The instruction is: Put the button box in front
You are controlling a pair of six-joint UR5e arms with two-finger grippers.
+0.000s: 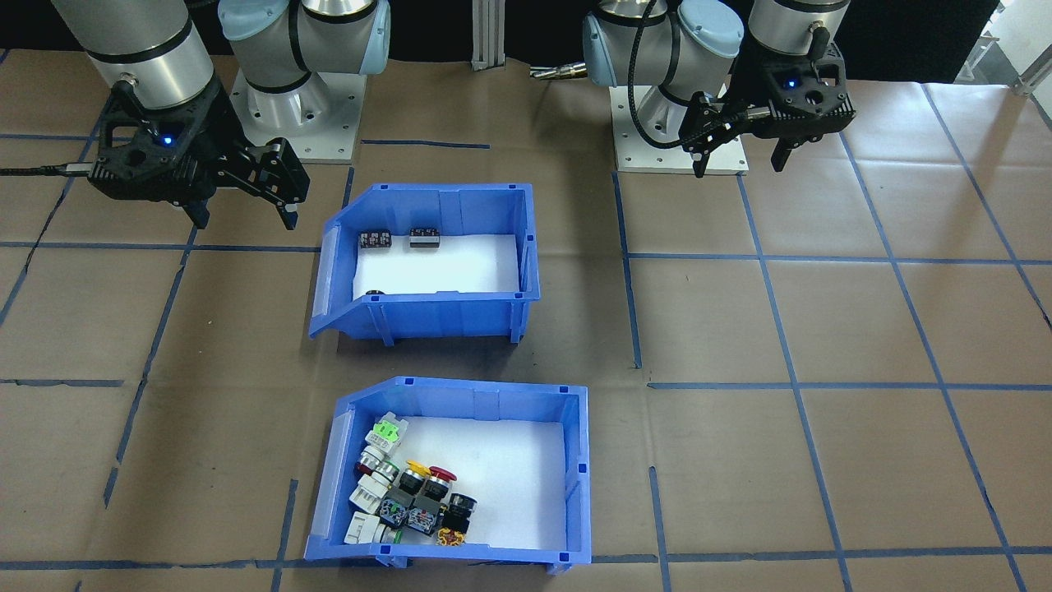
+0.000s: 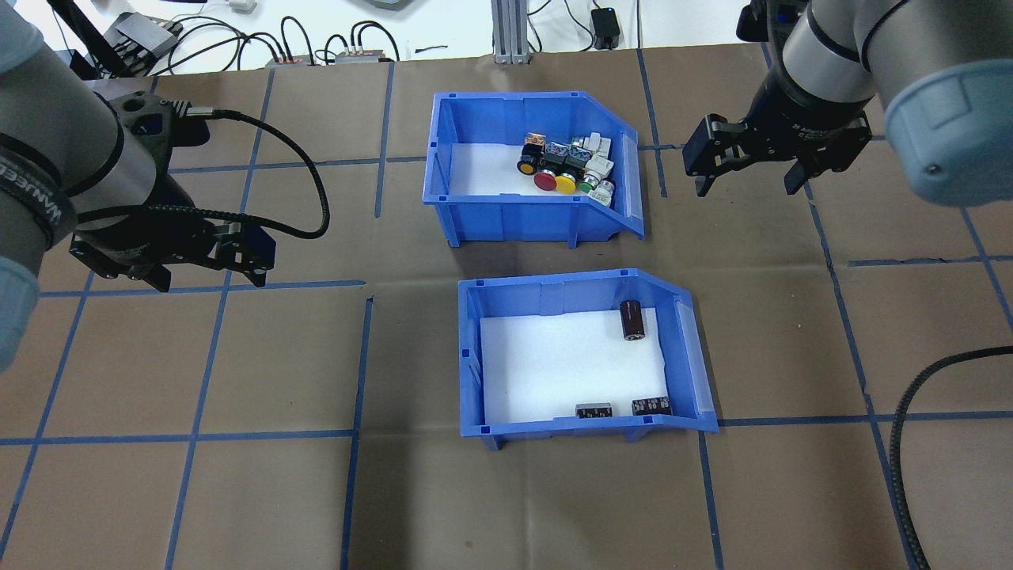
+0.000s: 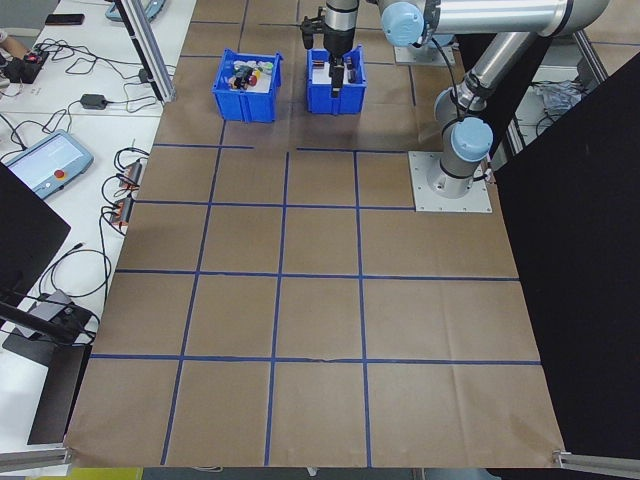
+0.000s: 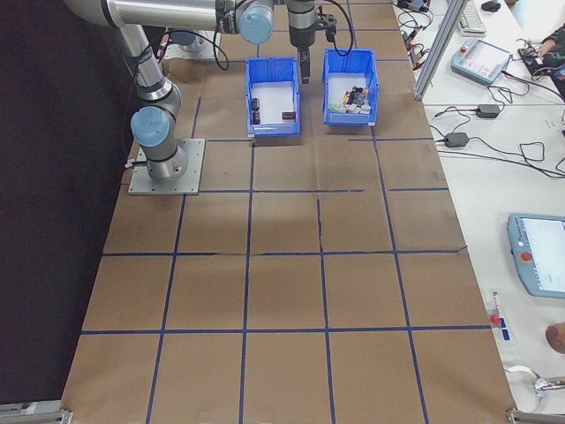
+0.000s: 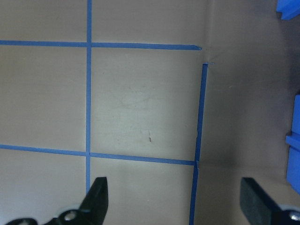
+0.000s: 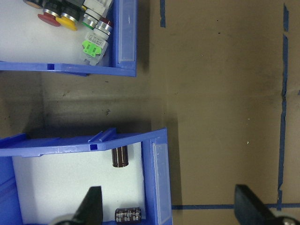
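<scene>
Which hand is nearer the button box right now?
Right. The right hand hovers just beside the button box, off its sloped end; the left hand hangs farther away on the opposite side.

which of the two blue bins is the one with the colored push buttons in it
The blue plastic bin farther from the robot, holding red, yellow, green and black push-button switches. The nearer blue bin holds only three dark cylindrical parts.

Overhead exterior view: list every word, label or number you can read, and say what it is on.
White lettering on the black band round the left arm: partly readable, roughly "WANJEER"; the rest curves out of sight.
White print on the right arm's wrist flange: too small to read.
The button box and other blue bin: no text visible.
</scene>
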